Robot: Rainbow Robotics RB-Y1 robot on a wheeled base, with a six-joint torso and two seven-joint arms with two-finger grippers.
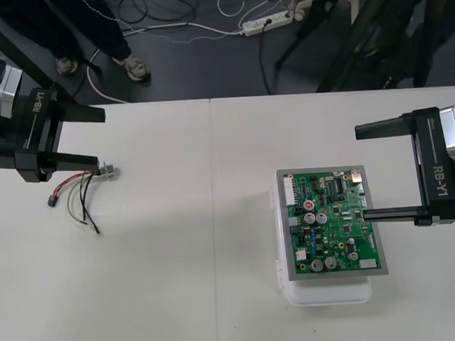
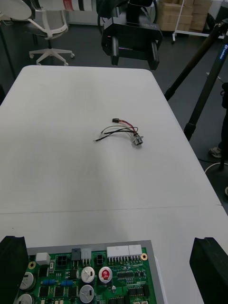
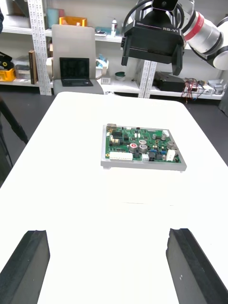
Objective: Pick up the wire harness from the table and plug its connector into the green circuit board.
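The wire harness (image 1: pixel 80 192) lies loose on the table at the left, with its round metal socket (image 1: pixel 107 172) toward the middle and its small black plug (image 1: pixel 53 200) at the outer end. My left gripper (image 1: pixel 98 137) hangs open just behind it, its nearer fingertip close to the socket. The green circuit board (image 1: pixel 331 222) sits on its white base (image 1: pixel 328 292) at the right. My right gripper (image 1: pixel 361 174) is open at the board's right side, with one finger over the board. In the right wrist view the harness (image 2: pixel 121 129) lies far beyond the board (image 2: pixel 90 278).
A seam (image 1: pixel 215 218) runs down the middle of the table, and bare tabletop stretches between harness and board. Tripod legs (image 1: pixel 358 39) and cables (image 1: pixel 265 21) stand on the dark floor past the far edge.
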